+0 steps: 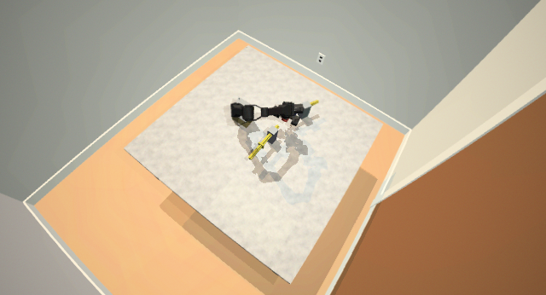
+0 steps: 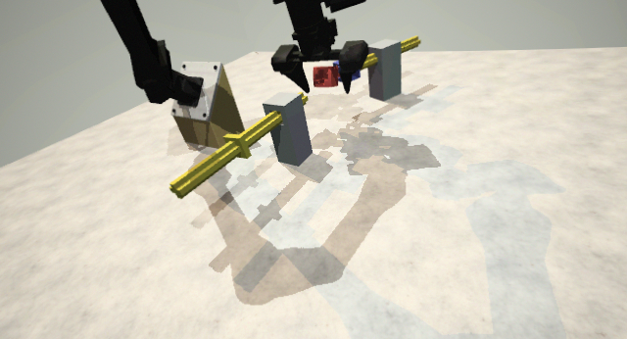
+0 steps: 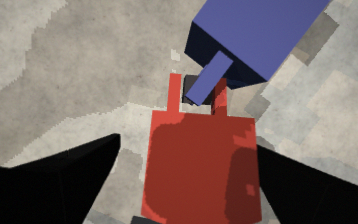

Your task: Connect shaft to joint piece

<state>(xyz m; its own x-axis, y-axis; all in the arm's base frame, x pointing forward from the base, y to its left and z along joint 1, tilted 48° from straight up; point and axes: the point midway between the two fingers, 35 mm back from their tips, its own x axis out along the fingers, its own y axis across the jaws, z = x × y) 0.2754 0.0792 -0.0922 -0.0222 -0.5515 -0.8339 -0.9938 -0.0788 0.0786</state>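
Observation:
The red square joint piece point(image 2: 325, 76) point(image 3: 200, 170) is hinged to a blue piece point(image 2: 354, 75) point(image 3: 265, 35) on the end of the fixed yellow shaft point(image 2: 410, 44) point(image 1: 315, 102), which runs through the far grey block point(image 2: 385, 74). The second yellow shaft point(image 2: 206, 169) point(image 1: 257, 151), with a collar, runs through the near grey block point(image 2: 294, 133). Its short tip stands out on the joint side, with a gap to the red piece. The red piece's opening is hidden. My gripper point(image 2: 327, 92) is open, fingers on either side of the red piece. The wrist view cannot show whether the right finger touches it.
A wooden wedge point(image 2: 227, 106) with a white plate point(image 2: 212, 74) stands at the left under the arm's base. The two grey blocks stand on either side of the gripper. The long end of the second shaft reaches out over the pale table top point(image 2: 441, 280) point(image 1: 205, 167).

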